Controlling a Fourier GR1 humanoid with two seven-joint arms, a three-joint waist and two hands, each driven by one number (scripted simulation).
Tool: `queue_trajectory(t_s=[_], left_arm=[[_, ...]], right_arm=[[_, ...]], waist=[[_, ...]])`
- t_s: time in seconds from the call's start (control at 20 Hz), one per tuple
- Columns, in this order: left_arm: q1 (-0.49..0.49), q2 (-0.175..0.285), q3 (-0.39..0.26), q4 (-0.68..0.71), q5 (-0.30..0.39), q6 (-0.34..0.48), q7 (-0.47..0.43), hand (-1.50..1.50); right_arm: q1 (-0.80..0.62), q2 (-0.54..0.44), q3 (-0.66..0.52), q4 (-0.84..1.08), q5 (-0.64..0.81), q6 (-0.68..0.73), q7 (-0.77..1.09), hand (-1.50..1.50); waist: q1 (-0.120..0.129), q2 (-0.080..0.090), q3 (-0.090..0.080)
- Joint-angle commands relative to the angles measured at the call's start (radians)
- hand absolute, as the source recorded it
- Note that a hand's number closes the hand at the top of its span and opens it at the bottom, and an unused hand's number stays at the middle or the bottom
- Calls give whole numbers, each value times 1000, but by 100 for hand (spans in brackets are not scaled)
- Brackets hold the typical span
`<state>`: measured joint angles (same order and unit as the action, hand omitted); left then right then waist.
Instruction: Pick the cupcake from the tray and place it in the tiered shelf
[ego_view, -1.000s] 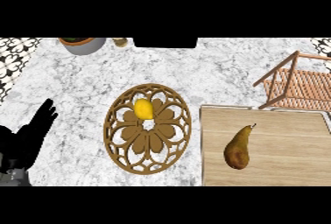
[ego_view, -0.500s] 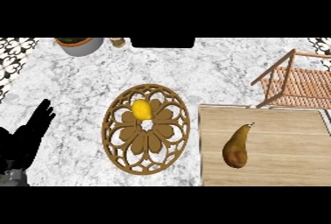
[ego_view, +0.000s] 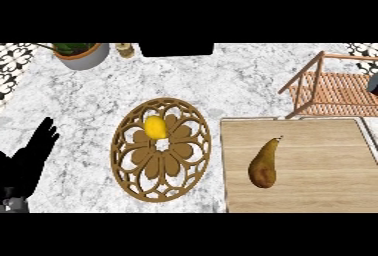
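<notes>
On the wooden tray (ego_view: 325, 150) at right lies a brown pear (ego_view: 263, 164), stem pointing up-right; no cupcake is visible anywhere on it. Up-right of the tray stands the tiered shelf (ego_view: 328, 90), wooden slats, near the tray's top edge. Left of the tray sits a round openwork trivet (ego_view: 161, 149) with a yellow lemon (ego_view: 154, 127) on its upper part. Left hand (ego_view: 33, 152) at left edge, open, fingers straight up, holding nothing. Right hand out of view. Potted plant (ego_view: 80, 54) top left.

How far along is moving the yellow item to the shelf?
Not done: nothing yellow shows on the slatted wooden tiered shelf. In hand: nothing; the black left hand rests open, lower left. Left: the small yellow item lies on the round openwork wooden tray.
</notes>
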<state>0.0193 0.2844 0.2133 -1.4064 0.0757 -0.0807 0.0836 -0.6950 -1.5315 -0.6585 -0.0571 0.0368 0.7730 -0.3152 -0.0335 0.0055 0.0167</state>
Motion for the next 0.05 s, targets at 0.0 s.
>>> queue_trajectory(t_s=[0.0], left_arm=[[31, 1, 8, -2, 4, -5, -10, 0]], right_arm=[[58, -36, -14, 7, -13, 85, -63, -150]], waist=[[-13, -6, 4]])
